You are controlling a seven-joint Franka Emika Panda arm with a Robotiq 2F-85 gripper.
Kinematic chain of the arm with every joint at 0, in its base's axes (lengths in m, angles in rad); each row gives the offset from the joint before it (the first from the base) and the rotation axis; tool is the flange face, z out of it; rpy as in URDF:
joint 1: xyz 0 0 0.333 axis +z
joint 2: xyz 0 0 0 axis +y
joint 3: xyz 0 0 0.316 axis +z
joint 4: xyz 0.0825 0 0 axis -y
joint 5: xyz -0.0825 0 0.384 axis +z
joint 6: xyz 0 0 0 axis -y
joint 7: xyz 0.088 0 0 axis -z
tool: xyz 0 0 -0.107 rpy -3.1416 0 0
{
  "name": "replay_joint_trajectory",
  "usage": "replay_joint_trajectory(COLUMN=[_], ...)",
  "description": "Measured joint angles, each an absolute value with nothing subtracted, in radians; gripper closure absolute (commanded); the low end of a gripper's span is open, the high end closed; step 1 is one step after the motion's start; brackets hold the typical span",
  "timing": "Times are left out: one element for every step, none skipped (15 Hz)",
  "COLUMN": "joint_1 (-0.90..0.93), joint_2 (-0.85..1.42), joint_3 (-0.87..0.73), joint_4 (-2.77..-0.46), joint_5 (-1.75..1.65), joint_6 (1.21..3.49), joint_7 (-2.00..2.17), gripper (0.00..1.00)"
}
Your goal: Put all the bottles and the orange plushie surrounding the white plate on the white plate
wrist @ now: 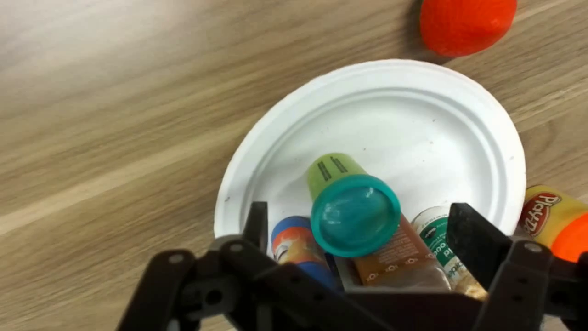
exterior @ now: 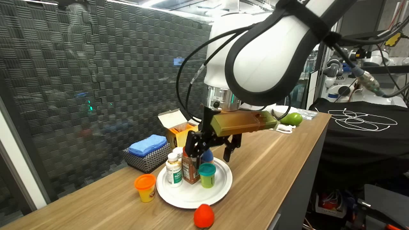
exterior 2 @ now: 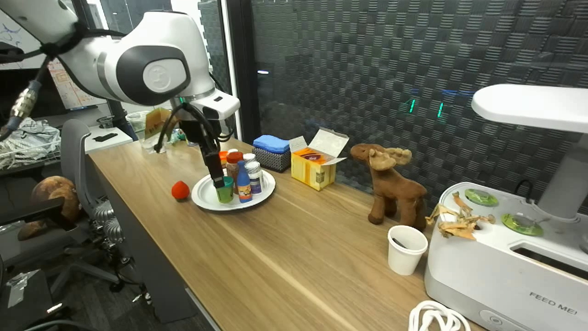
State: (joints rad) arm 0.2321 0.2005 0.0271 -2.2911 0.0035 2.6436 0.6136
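Note:
On the white plate (exterior: 191,201) several bottles stand upright: a white bottle with green label (exterior: 174,175), a brown bottle (exterior: 189,171) with red cap, a blue bottle (exterior 2: 244,186) and a white bottle with purple label (exterior 2: 255,178). A green tub with teal lid (wrist: 356,215) rests upright there too. My gripper (wrist: 360,225) is wide open above the plate. Its fingers stand apart from the tub on both sides, gripping nothing. The orange plushie (exterior: 204,216) lies on the table just outside the plate's rim, also seen in the wrist view.
A yellow Play-Doh tub with orange lid (exterior: 146,188) stands beside the plate. Behind are a box with a blue cloth (exterior 2: 271,158) and an open yellow carton (exterior 2: 313,172). A brown moose toy (exterior 2: 390,188), paper cup (exterior 2: 406,250) and white planter (exterior 2: 505,271) stand farther along.

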Motion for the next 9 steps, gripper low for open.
replay_joint_trajectory(joint_1=[0.236,0.24,0.244,0.244,0.243,0.241,0.238,0.235,0.233], joint_2=[0.182,0.164,0.144,0.131,0.131,0.135,0.142,0.148,0.15], joint_3=[0.03,0.036,0.044,0.051,0.052,0.052,0.052,0.052,0.052], joint_4=[-2.291,-2.291,-2.291,-2.291,-2.292,-2.293,-2.293,-2.293,-2.293], joint_5=[-0.011,-0.028,-0.043,-0.046,-0.046,-0.046,-0.046,-0.046,-0.046], joint_6=[2.613,2.578,2.522,2.502,2.503,2.504,2.506,2.508,2.508], joint_7=[0.627,0.643,0.654,0.656,0.656,0.656,0.656,0.656,0.656], gripper=[0.0,0.0,0.0,0.0,0.0,0.0,0.0,0.0,0.0])
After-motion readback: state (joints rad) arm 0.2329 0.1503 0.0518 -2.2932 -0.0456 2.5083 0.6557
